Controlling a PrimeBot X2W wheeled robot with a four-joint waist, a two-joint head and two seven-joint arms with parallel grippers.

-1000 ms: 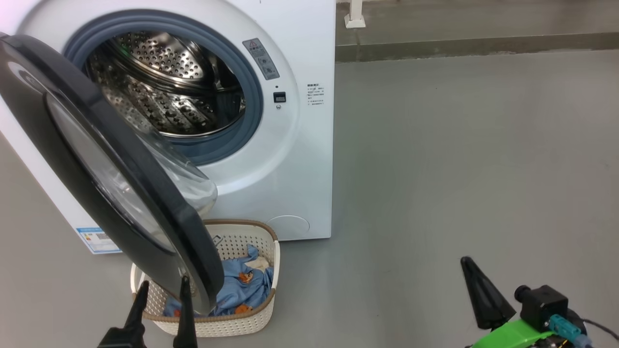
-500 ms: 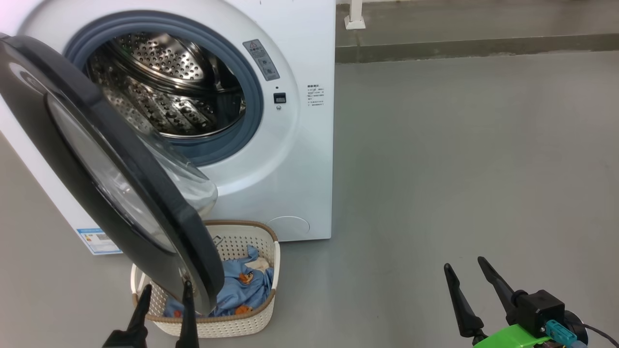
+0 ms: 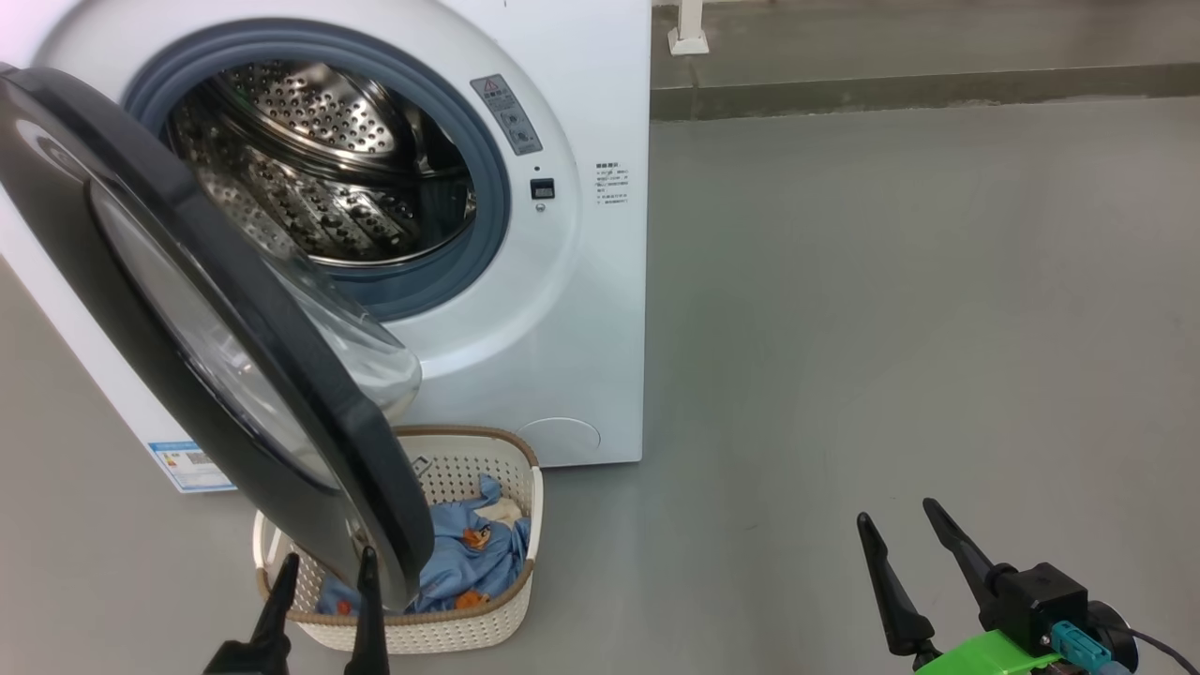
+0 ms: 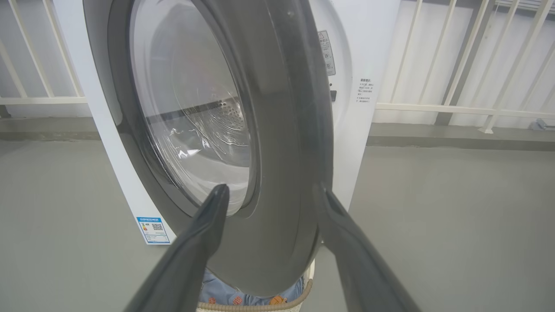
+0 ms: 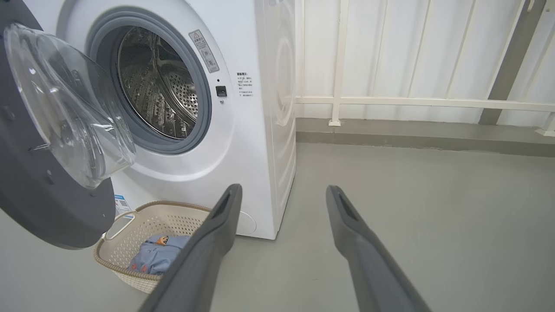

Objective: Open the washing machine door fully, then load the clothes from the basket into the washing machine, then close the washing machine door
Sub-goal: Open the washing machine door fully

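Observation:
The white washing machine (image 3: 572, 309) stands at the upper left, its steel drum (image 3: 319, 178) showing bare. The washing machine door (image 3: 375, 506) hangs partly open, swung out over the basket (image 3: 487, 630), which sits on the floor in front of the machine. Light-blue clothes (image 3: 473, 558) lie in it. My left gripper (image 3: 327, 558) is open just before the door's lower edge; in the left wrist view the door's black rim (image 4: 282, 130) stands between its fingers. My right gripper (image 3: 895, 511) is open over bare floor at the lower right, holding nothing; in its wrist view the basket (image 5: 130, 216) lies to its left.
Grey floor (image 3: 891, 309) stretches to the right of the machine. A raised kerb (image 3: 919, 89) and a white railing (image 5: 412, 102) run along the back. A blue label sticker (image 3: 190, 466) sits low on the machine's left side.
My right gripper has gone from shut to open and turned a little. My left gripper has shifted slightly down and right near the door's lower edge. The door and basket have not moved.

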